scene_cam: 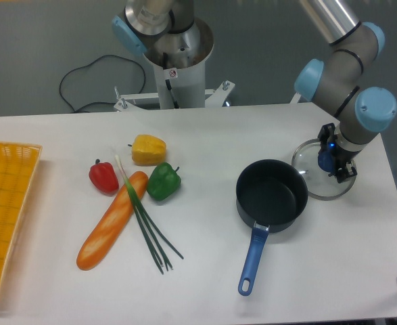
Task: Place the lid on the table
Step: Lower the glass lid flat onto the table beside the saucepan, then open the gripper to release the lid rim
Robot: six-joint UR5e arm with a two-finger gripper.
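The clear glass lid (308,157) with a thin metal rim lies flat or almost flat on the white table (205,291) at the right, just behind and right of the dark saucepan (271,195). My gripper (331,162) comes down from above onto the lid's middle. Its black fingers close around the blue knob (326,160). I cannot tell whether the lid touches the tabletop. The pan stands open, its blue handle (252,261) pointing toward the front edge.
A yellow pepper (148,149), a red pepper (103,176), a green pepper (163,181), a bread loaf (111,221) and green onions (147,230) lie left of centre. A yellow mesh basket (5,210) sits at the left edge. The table's right edge is close to the lid.
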